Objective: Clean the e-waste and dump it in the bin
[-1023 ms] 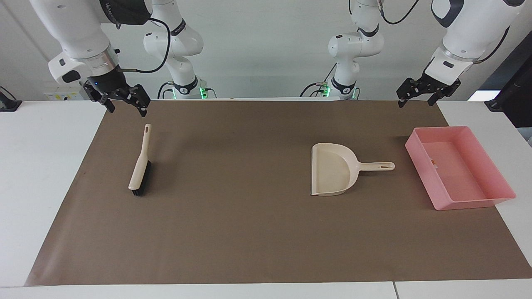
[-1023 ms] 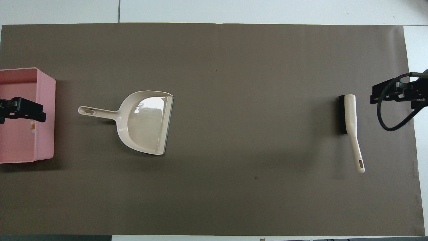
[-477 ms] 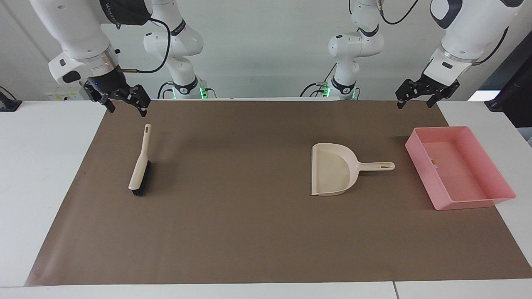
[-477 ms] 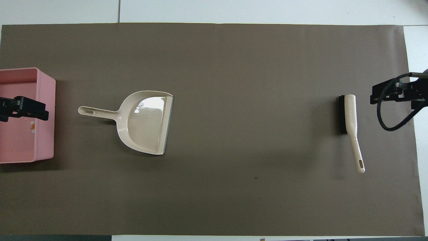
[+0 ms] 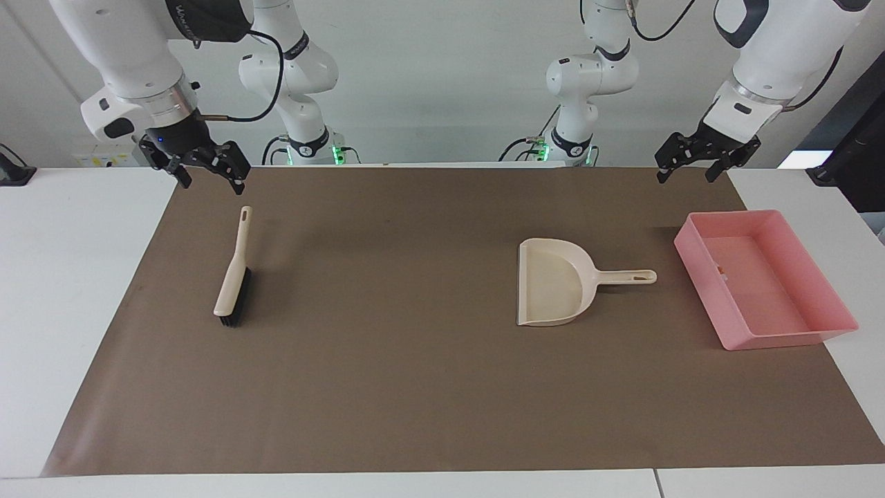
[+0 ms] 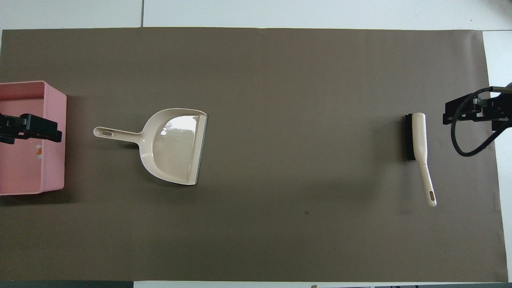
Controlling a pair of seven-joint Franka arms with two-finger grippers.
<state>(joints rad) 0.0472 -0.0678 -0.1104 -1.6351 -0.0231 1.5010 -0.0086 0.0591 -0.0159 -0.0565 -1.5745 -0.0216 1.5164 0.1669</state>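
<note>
The e-waste (image 5: 721, 269) lies in the bin (image 5: 826, 333) — tiny, light, rigid; both claws — left claw (image 5: 698, 160), right claw (image 5: 202, 164) — hang wide, empty.

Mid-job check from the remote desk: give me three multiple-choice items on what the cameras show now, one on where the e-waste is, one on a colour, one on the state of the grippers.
1. Where is the e-waste?
A. in the dustpan
B. in the bin
C. under the brush

2. What colour is the bin?
A. pink
B. blue
C. beige

3. What are the left gripper and the right gripper holding?
A. the left one holds the dustpan
B. the right one holds the brush
C. nothing, both are open

Answers:
1 B, a tiny white and orange speck lies on the bin's floor, while the dustpan looks bare.
2 A, its walls and floor are pink; beige is the dustpan and the brush.
3 C, both hang open in the air, and brush and dustpan lie on the brown mat.
</note>
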